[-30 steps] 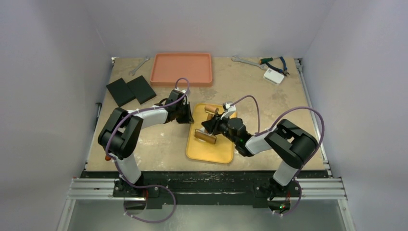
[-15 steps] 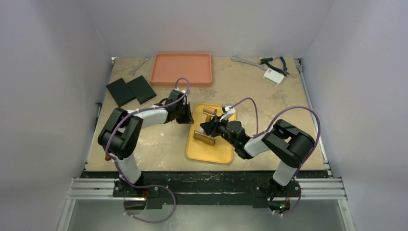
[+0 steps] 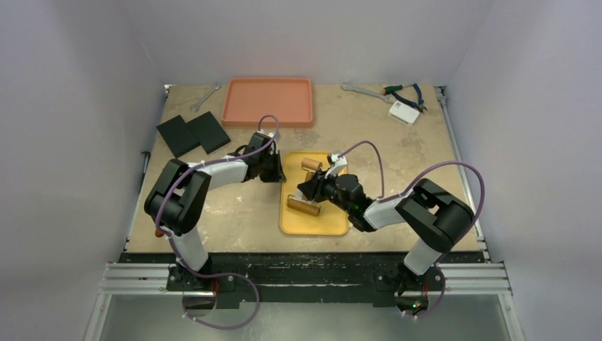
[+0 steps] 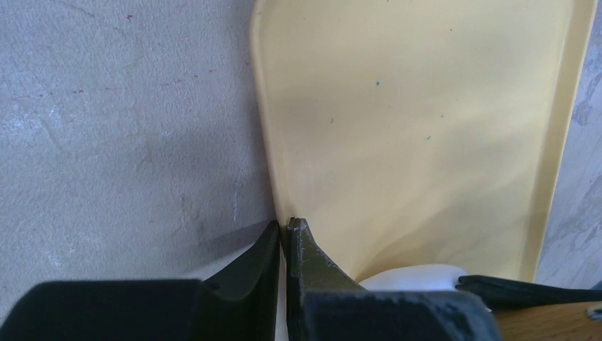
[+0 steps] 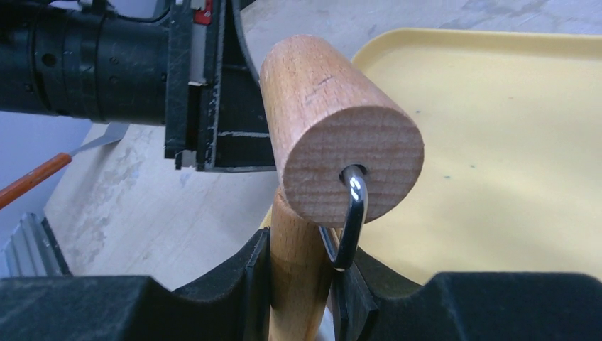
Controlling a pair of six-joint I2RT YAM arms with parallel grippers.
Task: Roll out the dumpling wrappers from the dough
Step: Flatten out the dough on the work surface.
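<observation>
Nearest, the yellow tray (image 3: pixel 316 226) lies on the counter (image 3: pixel 234 213) between the two arms, its near end bare. Over its middle the right hand (image 3: pixel 313 189) is clamped on the handle of the wooden roller (image 5: pixel 341 142), which has one drum toward the near left and one toward the far side. The dumpling wrapper (image 4: pixel 415 275) shows only as a pale white edge on the tray's far-left part, just right of the left hand (image 4: pixel 286 234) and close beside the roller. I cannot tell how thin it is.

Rolling looks to be the step in hand. To do it well, press low and evenly, run short strokes across the dough, and hold the drum off the tray rim so the tray does not skid.

The right arm reaches in with its elbow folded and its wrist pitched down and leftward. The left arm stretches rightward. Its hand is closed, with the tips at the tray's left rim, apparently bracing it. Farther off sits an orange tray (image 3: pixel 267 99).
</observation>
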